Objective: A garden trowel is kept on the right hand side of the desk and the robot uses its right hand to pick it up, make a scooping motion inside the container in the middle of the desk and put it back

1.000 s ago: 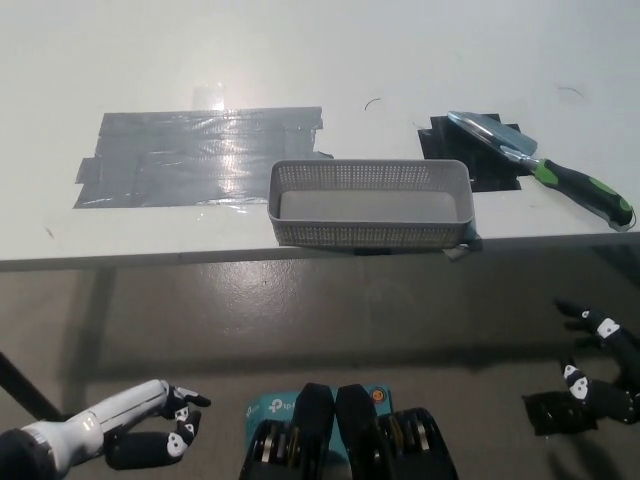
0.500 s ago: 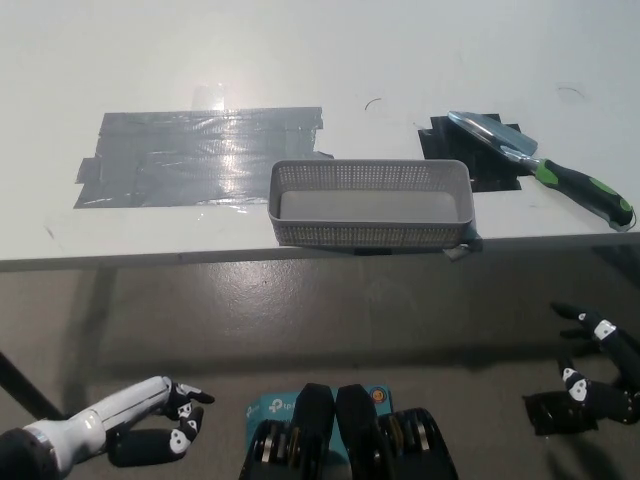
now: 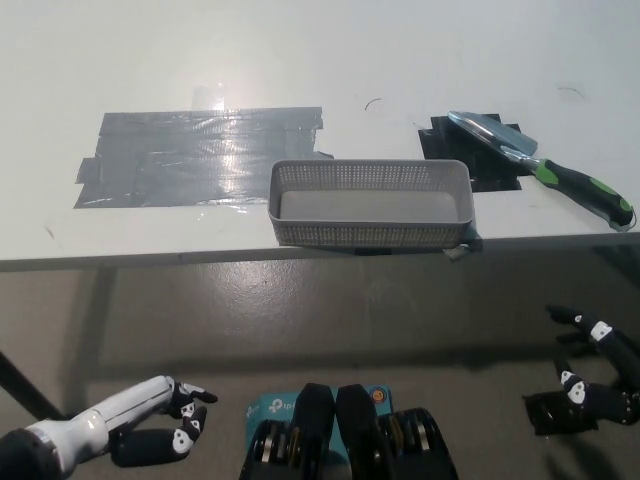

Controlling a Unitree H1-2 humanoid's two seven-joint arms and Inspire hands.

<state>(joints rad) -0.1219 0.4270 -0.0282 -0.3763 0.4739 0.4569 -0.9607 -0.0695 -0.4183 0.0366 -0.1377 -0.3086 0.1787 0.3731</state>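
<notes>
A garden trowel with a silvery metal blade and a black-and-green handle (image 3: 545, 170) lies flat at the right end of the white desk (image 3: 300, 50), its blade over a patch of black tape (image 3: 470, 158) and its handle pointing toward the desk's right edge. It lies well beyond the fingertips of the black right hand (image 3: 595, 375), which hangs below the desk's front edge with its fingers spread apart and nothing in them. Just to the left of the trowel's blade, at the middle of the desk's front edge, stands a grey perforated plastic basket (image 3: 370, 203), rectangular and empty as far as can be seen. This arrangement fits either the moment ahead of the pickup or the moment after the trowel is returned; the view does not settle which. The white left hand (image 3: 150, 430) rests low at the other side, fingers loosely parted and holding nothing. A broad patch of grey tape (image 3: 190, 155) covers the desk farther left. Below the desk is a dull grey-brown floor (image 3: 350, 310).
</notes>
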